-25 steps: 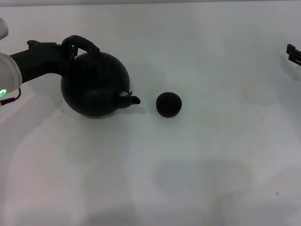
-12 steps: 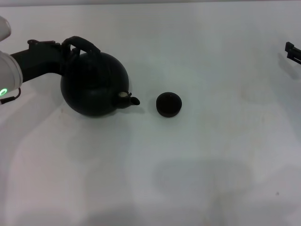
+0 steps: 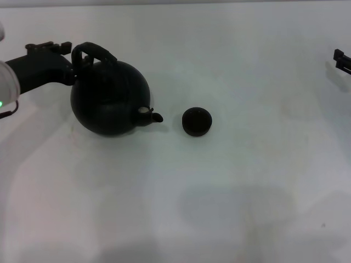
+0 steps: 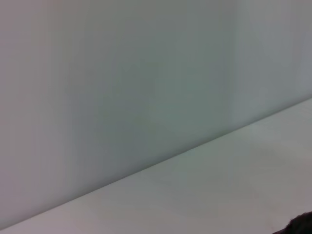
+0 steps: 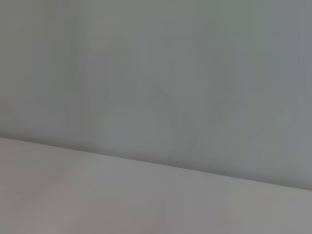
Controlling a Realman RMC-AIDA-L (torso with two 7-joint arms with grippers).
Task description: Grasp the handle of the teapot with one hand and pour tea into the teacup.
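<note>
Left tool [image 3: 64, 53] sits just beside the dark arched hoop handle [image 3: 93, 52] of the big round matte-black teapot [image 3: 109, 97], on the side away from the spout. It is not clenched on the hoop, only alongside. Teapot stands upright on the white worktop [image 3: 230, 192]. Its short stubby spout with the dark tip [image 3: 149, 113] points away from the tool toward the tiny round dark handleless teacup [image 3: 196, 121], which sits near the spout, not touching.

Step in hand, as I judge it: letting go of the handle. I want the grip clear of the hoop, so the pot does not swing when the tool leaves.

Right tool [image 3: 341, 60] is parked at the far right edge of the head view, well apart; state not readable.

Open worktop on all sides of pot and cup. Far worktop edge lies close behind the tool; wrist views show wall and worktop, plus a dark bit in the left one's corner.
</note>
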